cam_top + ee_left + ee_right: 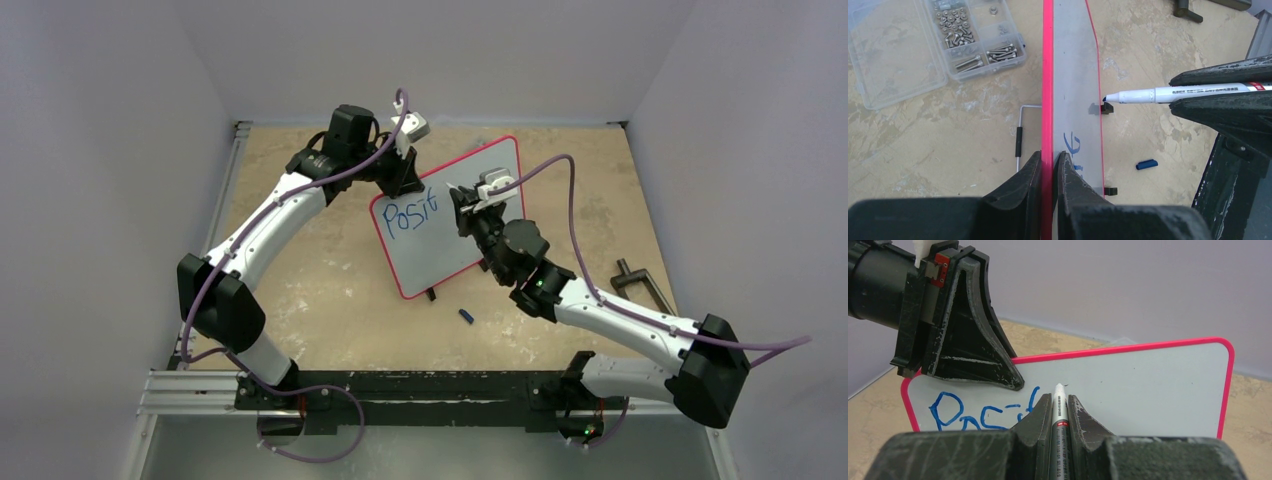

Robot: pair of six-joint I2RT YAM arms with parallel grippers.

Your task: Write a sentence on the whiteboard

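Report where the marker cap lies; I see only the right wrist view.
Observer: The blue cap lies on the table, on the written side of the whiteboard, apart from it.
Operator: Read out the full writing.
Observer: From the top view, the writing reads "Posit", in blue.
Operator: Say what sits behind the whiteboard.
Observer: A clear parts box holding screws, shown by the left wrist view.

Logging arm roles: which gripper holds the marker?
The right gripper, shut on the white marker; the left gripper instead clamps the whiteboard by its edge.
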